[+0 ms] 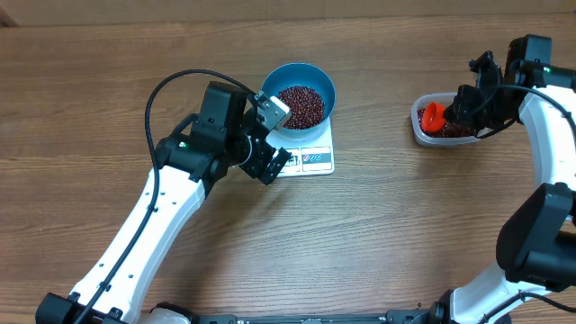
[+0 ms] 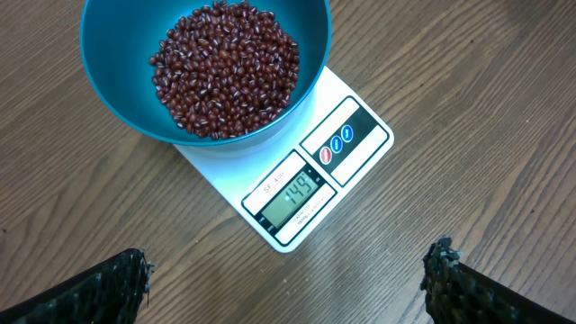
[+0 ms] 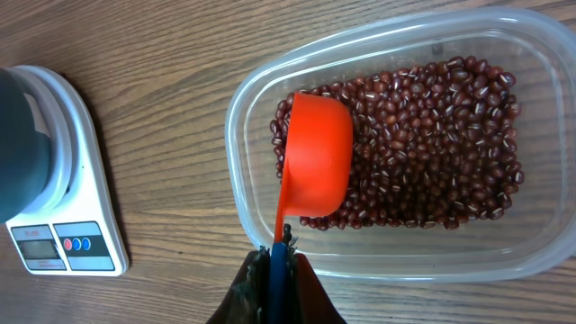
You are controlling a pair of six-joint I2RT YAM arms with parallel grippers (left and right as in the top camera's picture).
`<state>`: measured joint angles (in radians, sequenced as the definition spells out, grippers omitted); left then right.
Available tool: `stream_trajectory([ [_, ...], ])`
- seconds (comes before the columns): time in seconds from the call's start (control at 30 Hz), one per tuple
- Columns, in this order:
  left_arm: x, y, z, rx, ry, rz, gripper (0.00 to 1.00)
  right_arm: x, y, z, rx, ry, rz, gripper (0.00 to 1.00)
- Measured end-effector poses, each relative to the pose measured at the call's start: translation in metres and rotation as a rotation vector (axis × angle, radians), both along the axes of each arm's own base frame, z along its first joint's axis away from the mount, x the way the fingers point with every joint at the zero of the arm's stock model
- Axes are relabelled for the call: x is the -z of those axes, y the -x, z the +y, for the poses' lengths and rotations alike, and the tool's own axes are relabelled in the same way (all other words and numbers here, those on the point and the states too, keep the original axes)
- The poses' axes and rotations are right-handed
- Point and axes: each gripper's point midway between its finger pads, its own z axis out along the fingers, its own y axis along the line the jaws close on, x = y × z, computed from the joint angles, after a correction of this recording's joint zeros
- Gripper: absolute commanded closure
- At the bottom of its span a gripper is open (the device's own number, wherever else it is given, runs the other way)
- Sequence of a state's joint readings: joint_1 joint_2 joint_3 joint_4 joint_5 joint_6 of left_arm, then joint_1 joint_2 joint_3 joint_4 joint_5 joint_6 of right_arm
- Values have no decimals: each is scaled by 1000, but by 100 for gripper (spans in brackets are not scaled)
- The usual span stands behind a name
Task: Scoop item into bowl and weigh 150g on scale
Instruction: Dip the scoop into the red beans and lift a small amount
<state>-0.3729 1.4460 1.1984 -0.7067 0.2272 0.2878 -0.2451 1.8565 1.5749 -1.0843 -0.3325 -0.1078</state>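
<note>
Broadly, the wooden table (image 1: 378, 243) carries a clear tub (image 3: 236, 135) of red-brown beans (image 3: 432, 144), where the right gripper (image 3: 277, 261) pinches an orange scoop (image 3: 317, 153). The white scale (image 2: 297, 193), reading 149, bears the bean-filled blue bowl (image 2: 108, 63). The left gripper (image 2: 288, 261) hangs spread nearby.

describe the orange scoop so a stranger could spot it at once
On the wooden table, find the clear plastic tub of red beans. The scoop sits in it on the beans, handle pinched in the right tool. It is the only bright orange thing there.
</note>
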Motion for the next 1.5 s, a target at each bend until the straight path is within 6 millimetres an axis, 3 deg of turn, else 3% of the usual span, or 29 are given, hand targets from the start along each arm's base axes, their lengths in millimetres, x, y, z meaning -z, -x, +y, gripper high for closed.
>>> stream_trajectory([
  [0.9,0,0,0,0,0,0,1,8,3,20,-42,-24,36,96],
  [1.5,0,0,0,0,0,0,0,-31,10,-21,61,-338,-64,96],
])
